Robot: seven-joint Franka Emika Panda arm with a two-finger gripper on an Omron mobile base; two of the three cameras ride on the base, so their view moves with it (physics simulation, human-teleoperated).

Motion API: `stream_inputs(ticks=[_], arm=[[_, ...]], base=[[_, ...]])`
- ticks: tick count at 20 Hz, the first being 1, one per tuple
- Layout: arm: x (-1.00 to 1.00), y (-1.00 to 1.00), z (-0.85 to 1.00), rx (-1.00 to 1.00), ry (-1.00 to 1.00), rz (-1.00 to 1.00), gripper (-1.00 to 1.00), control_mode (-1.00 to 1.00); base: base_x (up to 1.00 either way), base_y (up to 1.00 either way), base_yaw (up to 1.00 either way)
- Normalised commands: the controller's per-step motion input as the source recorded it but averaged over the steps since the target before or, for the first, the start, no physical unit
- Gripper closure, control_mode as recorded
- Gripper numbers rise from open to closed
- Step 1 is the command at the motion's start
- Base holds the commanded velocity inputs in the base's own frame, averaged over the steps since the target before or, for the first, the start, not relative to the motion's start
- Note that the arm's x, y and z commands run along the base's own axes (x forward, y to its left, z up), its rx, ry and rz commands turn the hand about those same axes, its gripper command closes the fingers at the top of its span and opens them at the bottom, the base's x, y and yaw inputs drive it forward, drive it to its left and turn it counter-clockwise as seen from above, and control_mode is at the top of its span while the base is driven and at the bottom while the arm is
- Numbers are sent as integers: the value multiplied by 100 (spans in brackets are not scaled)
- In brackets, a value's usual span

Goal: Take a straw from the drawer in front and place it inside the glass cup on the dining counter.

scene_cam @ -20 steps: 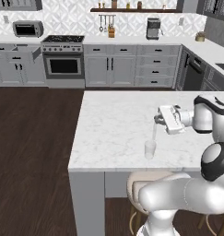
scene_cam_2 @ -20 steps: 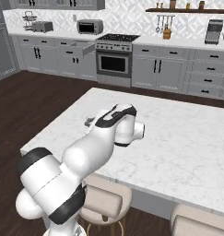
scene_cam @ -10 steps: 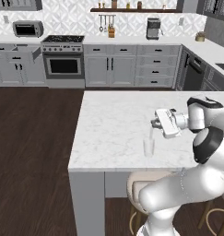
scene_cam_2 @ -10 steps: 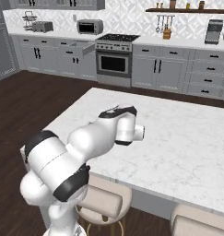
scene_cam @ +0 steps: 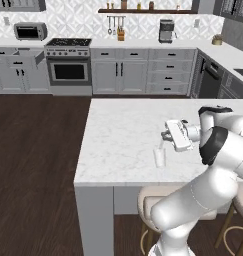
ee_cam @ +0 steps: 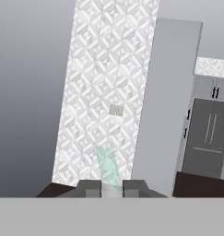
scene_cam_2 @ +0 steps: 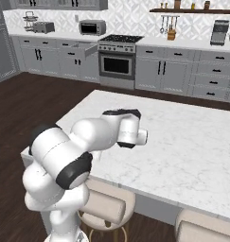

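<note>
Grey kitchen with dark wood floor; the dining counter (scene_cam: 123,135), a white marble slab with beige stools (scene_cam: 153,205) at its near side, lies in the foreground.

Left base view: the glass cup (scene_cam: 159,157) stands near the counter's front edge. The gripper (scene_cam: 166,135) points sideways just above and beside the cup. A thin pale line, probably the straw (scene_cam: 161,144), runs from the fingertips down to the cup's rim; at this size it cannot be told whether its lower end is already inside. An open drawer (scene_cam: 37,57) juts from the far cabinets beside the oven (scene_cam: 69,70).

Right base view: the arm's own bulk covers the cup and the hand; the open drawer (scene_cam_2: 84,48) is seen left of the oven (scene_cam_2: 117,64).

Hand view: the camera looks out across the room at a patterned tile wall (ee_cam: 109,87). The two fingertips (ee_cam: 89,188) stand almost together, pinching a pale, greenish translucent stick between them.

Step in hand, by judgement: placing the straw. The next move calls for its tip to sit over the cup mouth, then for the fingers to part.
</note>
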Motion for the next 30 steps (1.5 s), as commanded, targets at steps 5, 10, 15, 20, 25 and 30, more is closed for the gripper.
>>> stream_inputs(ticks=[5,10,15,20,25,30], arm=[[-67,0,13,0,-12,0,100,-100],[-20,9,1,0,-2,0,100,-100],[7,23,0,0,0,0,100,-100],[11,13,0,0,-1,0,100,-100],[26,0,0,0,-3,0,100,-100],[13,-4,0,0,-1,0,100,-100]], base=[[0,0,0],[0,0,0],[0,0,0],[0,0,0],[0,0,0],[0,0,0]])
